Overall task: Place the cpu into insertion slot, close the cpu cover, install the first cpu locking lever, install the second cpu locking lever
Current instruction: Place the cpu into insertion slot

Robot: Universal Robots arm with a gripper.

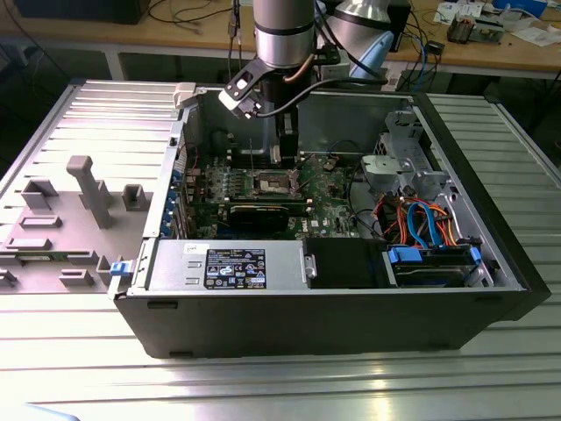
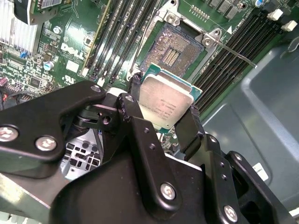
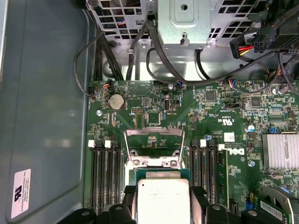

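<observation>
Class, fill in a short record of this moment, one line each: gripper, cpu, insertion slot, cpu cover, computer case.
gripper: shut on the cpu, above the green board
cpu: gripped by two opposite edges, metal top showing, not yet seated
insertion slot: bare, contacts exposed
cpu cover: swung up, open
computer case: side open, lying on a ribbed metal table

Camera layout: one distant overview, two close wrist views.
The exterior view looks down obliquely over the whole open computer case (image 1: 333,298). Both wrist views sit close above the motherboard (image 3: 154,100), facing roughly opposite ways; they share the cpu (image 2: 166,103) clamped in the gripper (image 2: 163,100).
</observation>
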